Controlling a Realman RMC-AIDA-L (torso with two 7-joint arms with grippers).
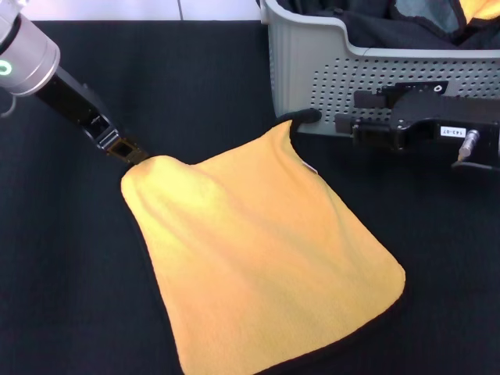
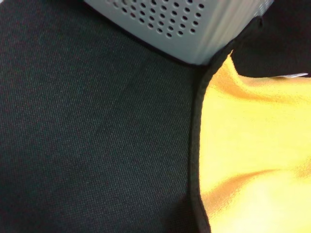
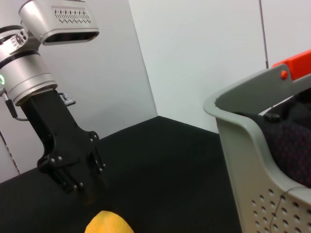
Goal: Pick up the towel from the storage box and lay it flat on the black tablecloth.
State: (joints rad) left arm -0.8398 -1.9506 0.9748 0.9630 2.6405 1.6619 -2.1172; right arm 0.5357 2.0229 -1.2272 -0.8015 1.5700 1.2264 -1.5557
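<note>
The towel [image 1: 262, 258] is spread mostly flat on the black tablecloth [image 1: 62, 273], out of the storage box [image 1: 312, 70]. Left pincer [image 1: 129, 151] is letting go of one corner, right pincer [image 1: 301, 117] is open near the opposite corner beside the box. Dark fabric [image 1: 391, 31] and something orange [image 1: 480, 8] sit inside the box.

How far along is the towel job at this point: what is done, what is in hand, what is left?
Done: the towel is out of the storage box and spread on the black tablecloth.

In hand: the left gripper is letting go of one corner, and the right gripper sits at the opposite raised corner beside the box.

Left: the left corner needs releasing, and the peaked corner by the box still has to settle flat.
</note>
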